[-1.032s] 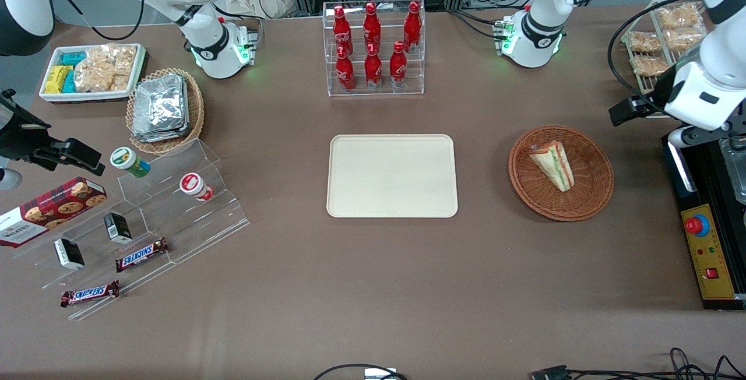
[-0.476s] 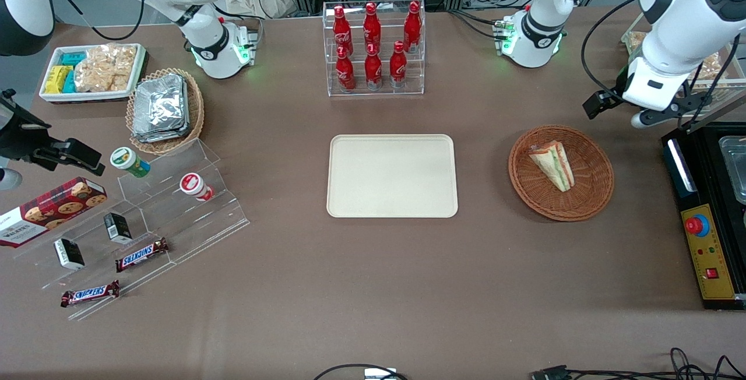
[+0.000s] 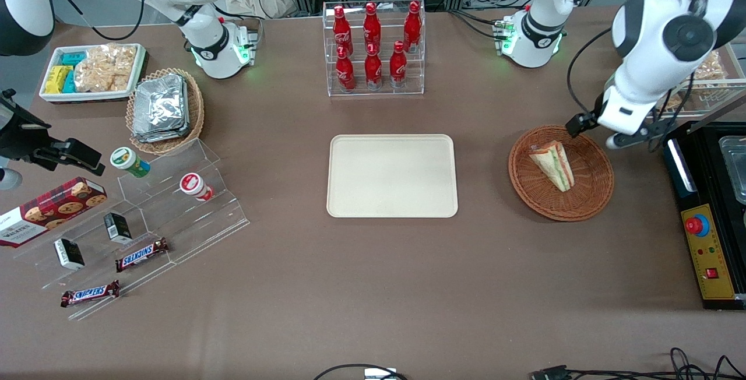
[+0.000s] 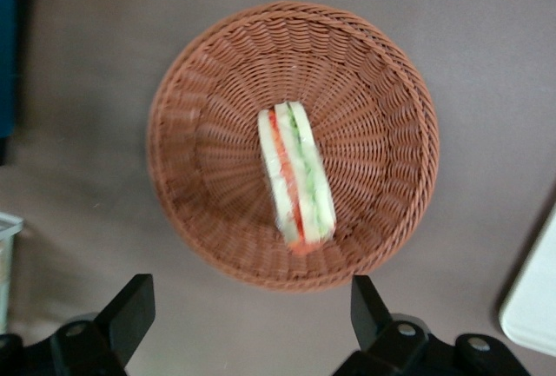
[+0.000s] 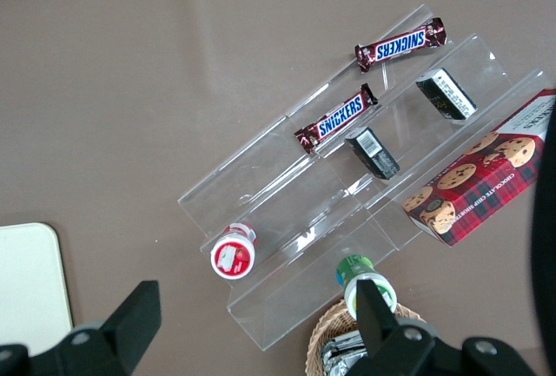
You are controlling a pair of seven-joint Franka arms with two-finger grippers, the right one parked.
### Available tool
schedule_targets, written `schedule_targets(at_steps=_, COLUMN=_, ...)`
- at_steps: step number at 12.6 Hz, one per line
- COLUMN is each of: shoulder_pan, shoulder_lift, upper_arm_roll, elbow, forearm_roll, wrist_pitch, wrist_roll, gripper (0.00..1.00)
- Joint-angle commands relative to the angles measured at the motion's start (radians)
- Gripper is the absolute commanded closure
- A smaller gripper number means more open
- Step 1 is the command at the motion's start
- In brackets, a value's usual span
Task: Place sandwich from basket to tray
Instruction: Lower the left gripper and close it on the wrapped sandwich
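The sandwich [image 3: 553,164], a white-bread wedge with red and green filling, lies in the round reddish-brown basket [image 3: 594,193]. The cream tray [image 3: 391,175] sits bare in the middle of the table, beside the basket toward the parked arm's end. My left gripper [image 3: 626,137] hangs above the table just outside the basket's rim, on the side toward the working arm's end. In the left wrist view the gripper [image 4: 250,315] is open with nothing between its fingers [image 4: 130,306], and the sandwich [image 4: 295,174], basket [image 4: 382,220] and a corner of the tray [image 4: 532,306] show below.
A black control box with a red button [image 3: 708,222] stands at the working arm's end, with a wire rack of snack bags [image 3: 658,48] farther back. A clear rack of red bottles [image 3: 373,48] stands farther from the camera than the tray. An acrylic snack stand [image 3: 145,217] fills the parked arm's end.
My left arm has come down, with a small shift sideways, bringing the gripper lower near the basket's rim. Sandwich, basket and tray have not moved.
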Motion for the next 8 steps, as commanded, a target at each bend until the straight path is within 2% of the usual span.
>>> schedule_targets(at_steps=1, shoulder_pan=-0.003, shoulder_lift=0.098, upper_arm_roll=-0.003, elbow=-0.059, forearm_roll=0.008, wrist_pitch=0.183, wrist_roll=-0.020, gripper=0.00)
schedule_targets(at_steps=4, shoulder_pan=-0.002, shoulder_lift=0.221, upper_arm_roll=-0.003, elbow=-0.062, forearm_roll=-0.002, wrist_pitch=0.325, wrist_roll=-0.026, gripper=0.00)
schedule_targets(at_steps=8, shoulder_pan=-0.002, shoulder_lift=0.290, upper_arm_roll=-0.001, elbow=-0.135, forearm_roll=-0.004, wrist_pitch=0.483, wrist_roll=-0.033, gripper=0.00)
